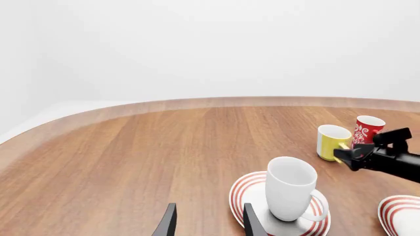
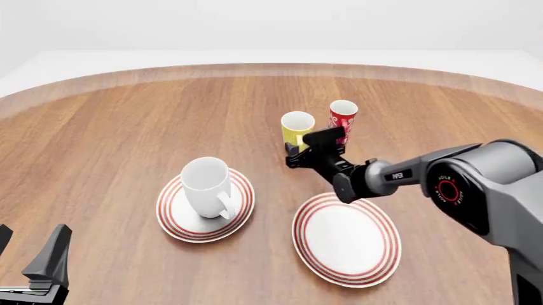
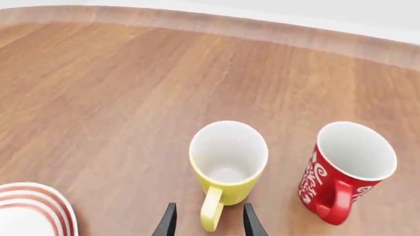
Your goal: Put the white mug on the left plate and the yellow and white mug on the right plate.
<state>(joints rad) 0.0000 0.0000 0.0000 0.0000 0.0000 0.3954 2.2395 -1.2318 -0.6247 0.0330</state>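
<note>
Nearest, at 7 o'clock on the bench [image 2: 102,121]: left gripper [image 2: 30,257] parked low and away from the work, fingers spread wide, holding nothing. Likely pulled back to leave the middle free for the other arm.

Just left of centre: the left plate [image 2: 175,222] with the white mug [image 2: 207,186] upright on it, handle toward 5 o'clock, facing the arms. Half of the job looks done. In the left wrist view the mug sits a little off the plate's centre, fully inside the red rings.

At 5 o'clock of centre: the right plate [image 2: 346,238], bare, nothing on it yet. It lies on the near side of the right arm's line of reach.

Beyond it: right gripper [image 2: 297,154] stretched left toward 9 to 10, low over the bench. The right wrist view shows the fingers [image 3: 169,222] a moderate gap apart, straddling the yellow handle and not yet closed on it. My read: it is lining up for a handle pinch.

Farthest, around 12 to 1 o'clock: the yellow and white mug [image 2: 297,128], upright on the bench, handle toward the gripper, which suits that approach. The red cup [image 2: 343,119] stands just beside it on the right, apart, handle also near. Risk as I judge it: the outer finger clipping that cup.
</note>
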